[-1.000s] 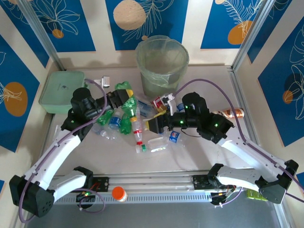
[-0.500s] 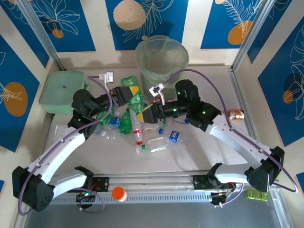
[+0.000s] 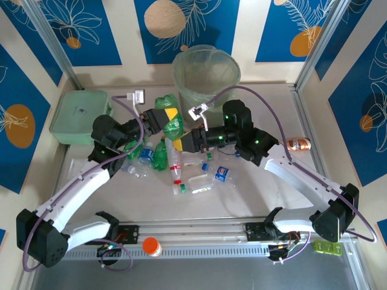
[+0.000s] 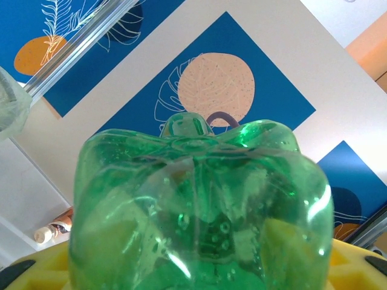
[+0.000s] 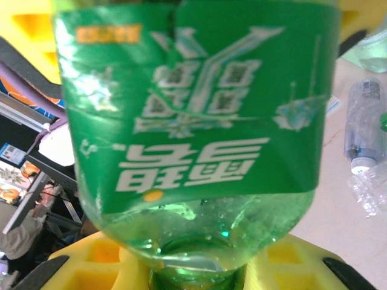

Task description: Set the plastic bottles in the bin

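My left gripper is shut on a green plastic bottle, held above the table just left of the bin. In the left wrist view that bottle's ribbed base faces outward, with yellow fingers at the bottom corners. My right gripper is shut on the same green bottle; the right wrist view has its green label upside down and its neck between the yellow fingers. Several more bottles lie on the table below both grippers.
A flat mint-green box sits at the far left. A copper can lies at the right edge. A small orange-capped container rests on the front rail. A clear bottle lies beside the grippers' bottle.
The right gripper has swung left and up from the pile and shut on the left gripper's green bottle. The left gripper has risen toward the bin with its green bottle.
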Robot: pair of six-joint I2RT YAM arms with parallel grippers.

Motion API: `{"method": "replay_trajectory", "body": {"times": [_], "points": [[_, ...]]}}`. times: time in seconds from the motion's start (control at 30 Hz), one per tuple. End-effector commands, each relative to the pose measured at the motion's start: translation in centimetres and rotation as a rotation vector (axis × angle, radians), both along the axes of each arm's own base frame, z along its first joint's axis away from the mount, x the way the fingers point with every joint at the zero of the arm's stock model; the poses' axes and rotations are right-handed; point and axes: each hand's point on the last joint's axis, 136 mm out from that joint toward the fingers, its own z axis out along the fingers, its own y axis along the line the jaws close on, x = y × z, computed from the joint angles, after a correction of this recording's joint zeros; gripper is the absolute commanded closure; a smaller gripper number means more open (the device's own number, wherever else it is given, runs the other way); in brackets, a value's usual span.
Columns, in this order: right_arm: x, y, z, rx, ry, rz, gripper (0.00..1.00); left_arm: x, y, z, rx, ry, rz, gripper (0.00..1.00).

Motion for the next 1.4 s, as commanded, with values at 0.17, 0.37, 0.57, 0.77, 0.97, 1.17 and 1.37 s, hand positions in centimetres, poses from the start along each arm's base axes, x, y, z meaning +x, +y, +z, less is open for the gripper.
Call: {"method": "replay_trajectory", "body": {"times": [0.17,0.37,0.57,0.77,0.97,1.17,1.37], "points": [[-0.8,-0.2,1.6,0.037,-0.047,0.012,0.92,-0.9,-0.3,0.4,0.010,-0.064,-0.011,0.56],[0.5,-2.1,1.8,0.006,-0.068,-0.076,0.93,-0.6,1.8,-0.3,0.164,-0.104,0.170,0.22],[4.5,-5.6,2.2,-0.091,-0.096,-0.261,0.94,-0.3,6.4,-0.7,0.389,-0.183,0.459,0.12],[12.2,-10.1,2.6,-0.240,-0.094,-0.549,0.94,0.3,6.3,-4.2,0.500,-0.118,0.445,0.14],[20.1,-13.2,0.8,-0.485,-0.111,-0.744,0.99,1.7,8.0,-8.0,0.672,-0.002,0.523,0.15],[25.9,-14.0,-0.4,-0.583,-0.147,-0.838,1.00,2.0,8.1,-10.4,0.748,0.052,0.507,0.16],[30.6,-12.9,-3.2,-0.687,-0.140,-0.832,1.00,1.9,8.3,-11.1,0.769,0.060,0.507,0.15]]}}
